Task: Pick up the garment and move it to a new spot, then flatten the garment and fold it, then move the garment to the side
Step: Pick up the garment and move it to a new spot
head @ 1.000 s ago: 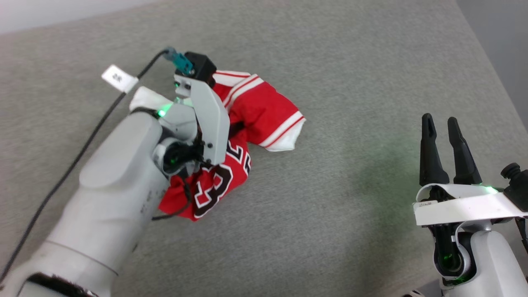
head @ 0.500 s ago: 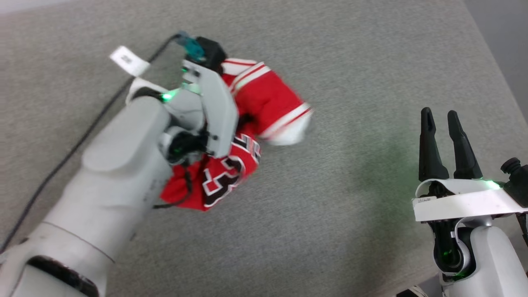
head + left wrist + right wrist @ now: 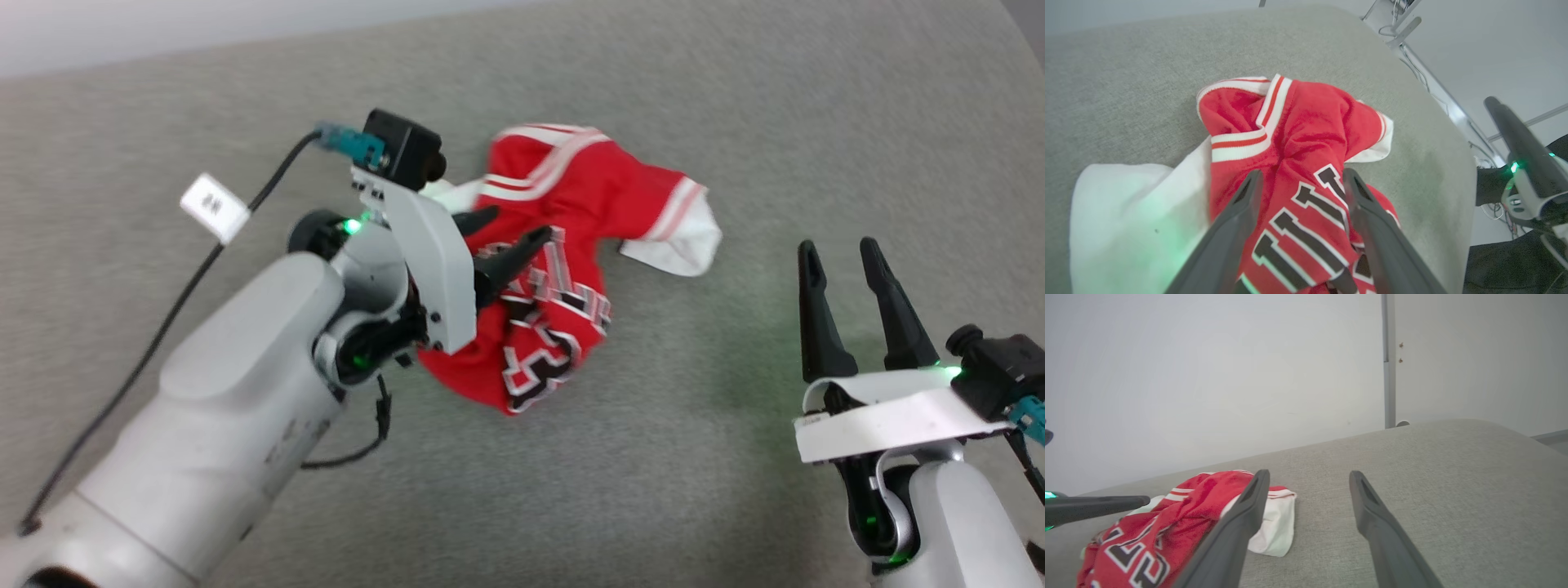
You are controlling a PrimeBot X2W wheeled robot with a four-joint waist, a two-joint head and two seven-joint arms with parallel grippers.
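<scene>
Grey top (image 3: 735, 122) now holds the crumpled garment (image 3: 571, 196), since your left gripper (image 3: 519, 223) just opened wide and seems clear of it; your right gripper (image 3: 838, 245) waits wide and empty, so flatten next.

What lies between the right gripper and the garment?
Only bare grey fabric surface, as the head view shows: the right gripper, fingers open, stands apart from the garment.

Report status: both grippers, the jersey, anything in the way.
Left gripper open, fingers straddling the garment at its lettering, no grip. Right gripper open, empty, apart from it. Garment crumpled on grey surface, not yet flattened. No obstruction seen.
</scene>
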